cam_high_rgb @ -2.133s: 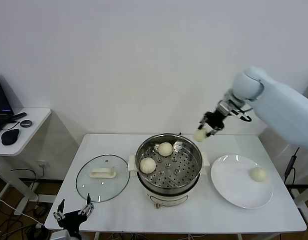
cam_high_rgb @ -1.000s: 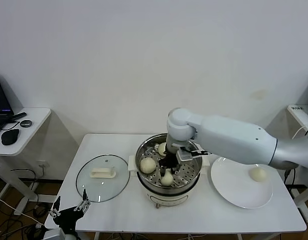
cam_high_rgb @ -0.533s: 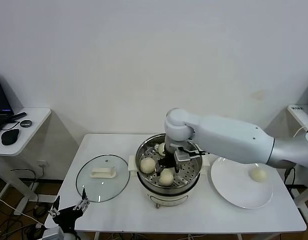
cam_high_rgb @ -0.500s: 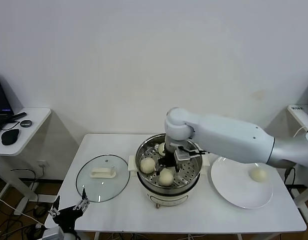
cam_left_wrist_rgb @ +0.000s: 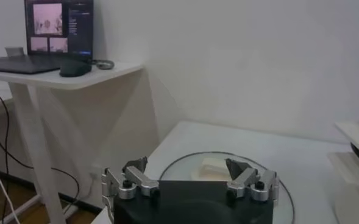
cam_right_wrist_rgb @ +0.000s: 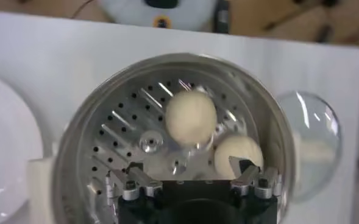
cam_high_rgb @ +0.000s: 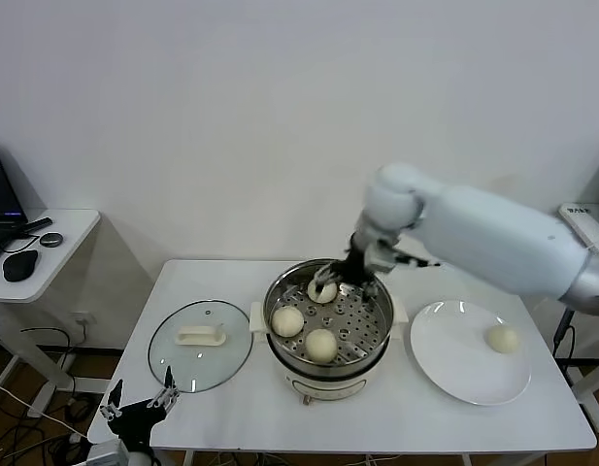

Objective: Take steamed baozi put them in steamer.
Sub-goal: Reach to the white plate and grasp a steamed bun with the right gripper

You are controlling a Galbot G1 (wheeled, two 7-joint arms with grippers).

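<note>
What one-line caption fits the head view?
Right gripper open above steamer holding three baozi; one left on plate.

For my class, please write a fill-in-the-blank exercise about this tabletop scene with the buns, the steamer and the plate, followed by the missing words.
1. The steamer holds ___ baozi on its perforated tray.
2. The last baozi lies on the white ___, to the steamer's right.
3. The right gripper is above the steamer with its fingers ___ and nothing between them.
4. The glass lid lies flat on the table, to the ___ of the steamer.

Missing words: three; plate; open; left
</note>
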